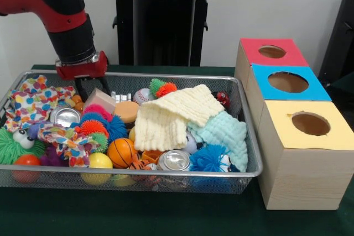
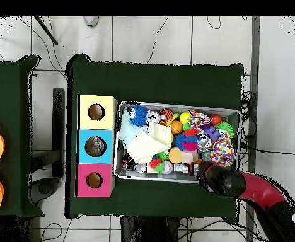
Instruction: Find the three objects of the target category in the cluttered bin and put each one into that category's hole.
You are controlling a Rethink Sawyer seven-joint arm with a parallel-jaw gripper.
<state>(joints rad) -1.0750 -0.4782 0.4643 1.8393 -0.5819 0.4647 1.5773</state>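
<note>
The bin [image 1: 138, 171] is a silver wire-mesh basket on the green table, full of toys, and it also shows in the overhead view [image 2: 175, 104]. My gripper [image 1: 93, 93] is open and reaches down into the bin's far left corner. Its fingers [image 1: 82, 88] straddle the top of a pale pink block [image 1: 99, 101] without closing on it. In the overhead view the arm [image 2: 220, 179] covers the gripper. Three wooden boxes stand right of the bin, each with a round hole: red top [image 1: 272, 52], blue top [image 1: 287, 82], yellow top [image 1: 310, 124].
The bin holds a cream cloth [image 1: 168, 117], a mint cloth [image 1: 227, 134], a polka-dot cloth [image 1: 36, 100], a small basketball [image 1: 121, 152], a yellow ball [image 1: 99, 161], two cans [image 1: 174, 160] [image 1: 64, 117], a baseball [image 1: 142, 95] and spiky balls [image 1: 210, 158]. The robot's pedestal [image 1: 163, 20] stands behind.
</note>
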